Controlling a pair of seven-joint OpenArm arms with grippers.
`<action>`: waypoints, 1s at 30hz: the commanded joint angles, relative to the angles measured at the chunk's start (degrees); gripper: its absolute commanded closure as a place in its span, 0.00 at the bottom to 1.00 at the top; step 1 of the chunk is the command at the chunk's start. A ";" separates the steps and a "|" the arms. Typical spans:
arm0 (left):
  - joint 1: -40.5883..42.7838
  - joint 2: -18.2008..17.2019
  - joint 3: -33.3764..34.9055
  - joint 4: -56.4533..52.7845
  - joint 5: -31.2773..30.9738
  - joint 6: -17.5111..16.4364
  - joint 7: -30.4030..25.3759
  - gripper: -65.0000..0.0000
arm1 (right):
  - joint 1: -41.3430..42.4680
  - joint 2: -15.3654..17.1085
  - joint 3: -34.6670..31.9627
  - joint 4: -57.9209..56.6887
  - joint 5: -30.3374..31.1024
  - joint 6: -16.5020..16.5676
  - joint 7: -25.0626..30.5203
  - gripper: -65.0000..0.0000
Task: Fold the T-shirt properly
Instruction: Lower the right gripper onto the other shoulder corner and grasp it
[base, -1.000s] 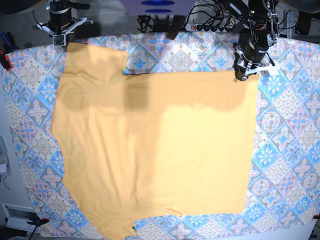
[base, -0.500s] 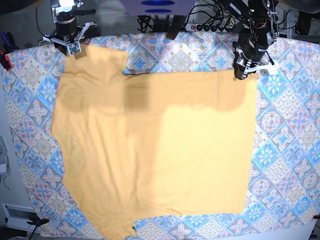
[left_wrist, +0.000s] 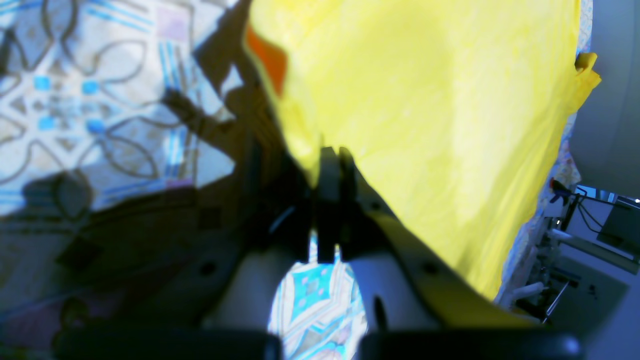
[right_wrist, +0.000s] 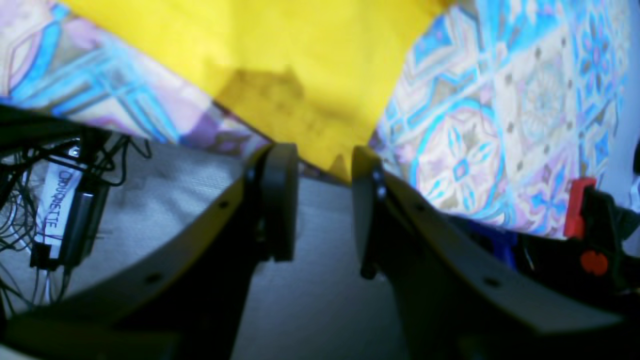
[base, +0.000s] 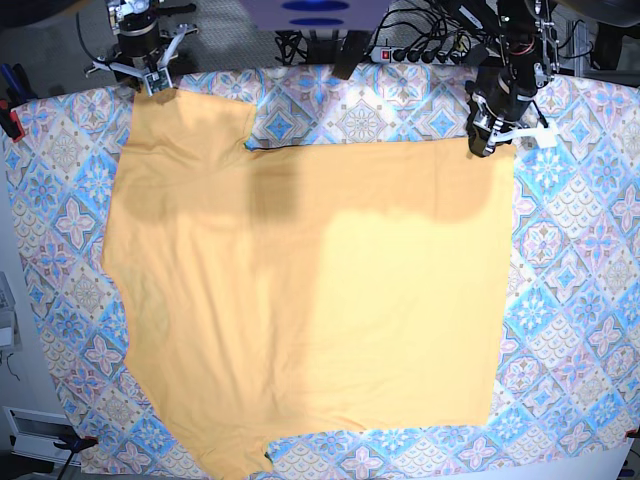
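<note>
The yellow-orange T-shirt (base: 300, 300) lies flat on the patterned tablecloth, one side folded over to a straight right edge. At its far right corner, my left gripper (base: 482, 148) is shut on the fabric. In the left wrist view the closed left gripper (left_wrist: 330, 165) pinches the T-shirt (left_wrist: 425, 100) at its edge. My right gripper (base: 151, 86) hovers at the far left sleeve corner. In the right wrist view the right gripper (right_wrist: 322, 200) is open, and the T-shirt (right_wrist: 300, 75) has its corner tip just past the gap, apparently free.
The blue-and-pink tablecloth (base: 580, 250) covers the table. A power strip with cables (base: 410, 52) runs behind the far edge. A red clamp (base: 8, 122) holds the cloth at the left edge, and a red clamp (right_wrist: 580, 210) shows beside the right gripper.
The right gripper opened at the sleeve corner and shifted a little to the right. The left gripper stayed shut on the shirt's far right corner.
</note>
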 joint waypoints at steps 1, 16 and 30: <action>0.38 -0.44 -0.10 0.49 0.54 0.54 0.43 1.00 | -0.46 0.45 0.16 0.37 -0.22 -0.47 0.83 0.72; 0.38 -0.44 -0.10 0.49 0.37 0.54 0.43 1.00 | 5.08 0.54 0.16 -4.73 -0.22 -0.47 0.65 0.72; 0.47 -0.44 -0.10 0.49 0.37 0.54 0.43 1.00 | 4.99 0.54 0.96 0.37 -0.22 -0.56 0.65 0.72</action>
